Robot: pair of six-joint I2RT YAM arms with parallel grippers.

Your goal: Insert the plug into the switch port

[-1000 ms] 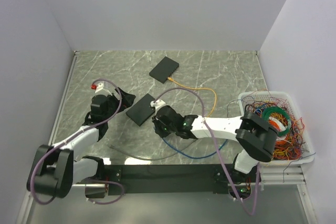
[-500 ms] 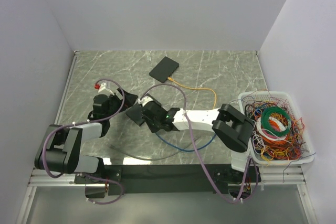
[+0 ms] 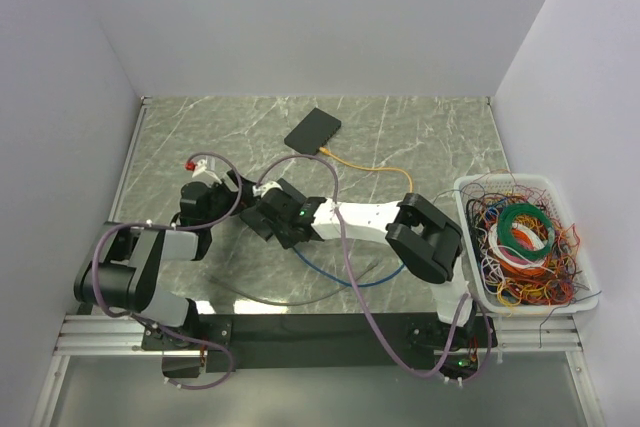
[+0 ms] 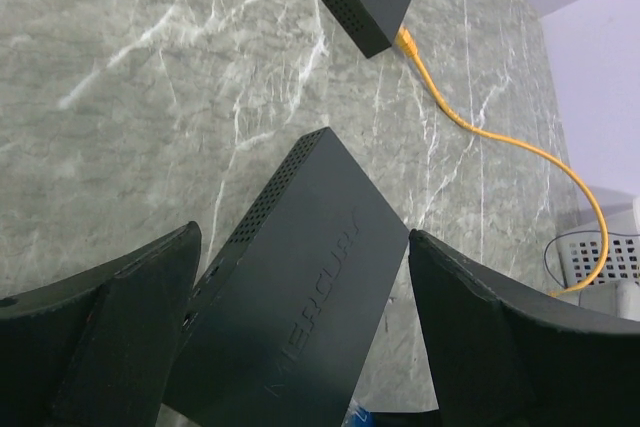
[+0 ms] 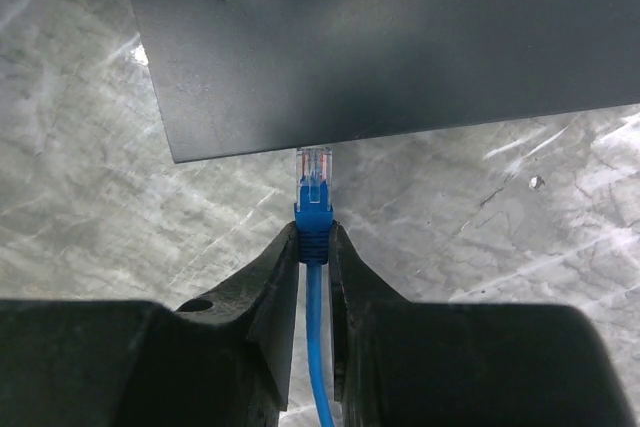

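A black switch (image 4: 300,297) marked MERCURY lies on the marble table between my two grippers (image 3: 254,217). My left gripper (image 4: 300,237) is open, one finger on each side of the switch. My right gripper (image 5: 313,232) is shut on the blue boot of a blue cable's plug (image 5: 313,209). The plug's clear tip (image 5: 314,165) points at the switch's near edge (image 5: 380,37) and reaches it. The port itself is hidden under that edge. In the top view the right gripper (image 3: 283,221) sits against the switch's right side and the left gripper (image 3: 230,199) against its left.
A second black switch (image 3: 313,131) with a yellow cable (image 3: 385,169) plugged in lies further back. A white basket (image 3: 575,277) full of coloured wires stands at the right edge. The blue cable (image 3: 340,279) and a grey cable (image 3: 265,297) trail over the near table.
My right arm has swung left, carrying the blue plug up to the switch. My left gripper has moved in closer around the switch.
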